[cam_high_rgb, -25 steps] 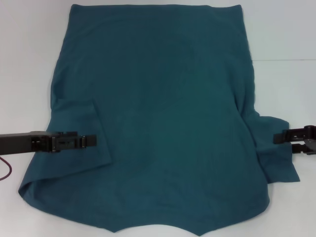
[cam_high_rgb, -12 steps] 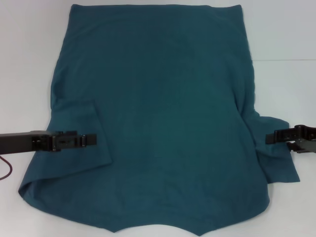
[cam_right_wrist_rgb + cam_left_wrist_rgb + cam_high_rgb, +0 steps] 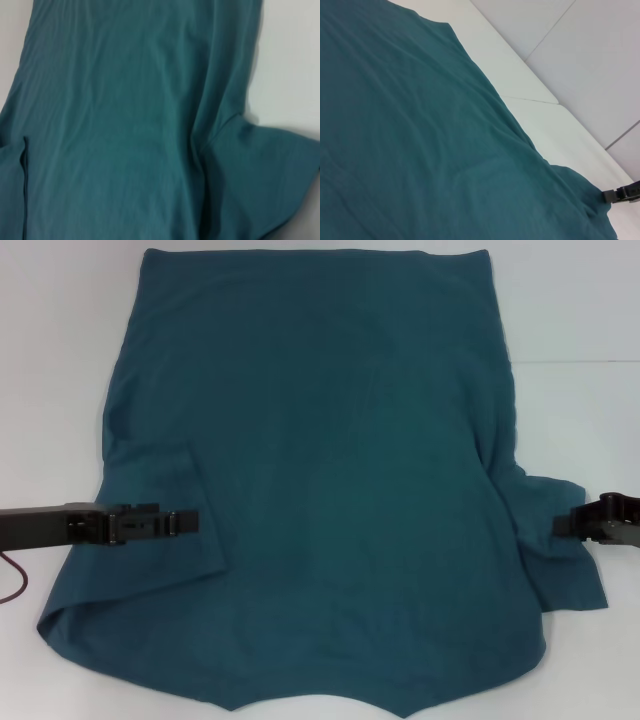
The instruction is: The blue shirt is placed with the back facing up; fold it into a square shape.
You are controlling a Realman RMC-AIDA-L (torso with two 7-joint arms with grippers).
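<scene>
The left arm reaches in level from the left, its hand [image 3: 185, 523] low. The right hand [image 3: 562, 523] shows at the right edge.

Left arm [image 3: 40, 525]: black, slim, boxy segments ending in a black gripper [image 3: 185, 523]. Thin red cable [image 3: 12, 575] beneath it. Right gripper [image 3: 572, 523]: black, angular.

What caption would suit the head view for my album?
Blue shirt spread back-up on a white table, left claw over one sleeve, right claw at the other.
</scene>
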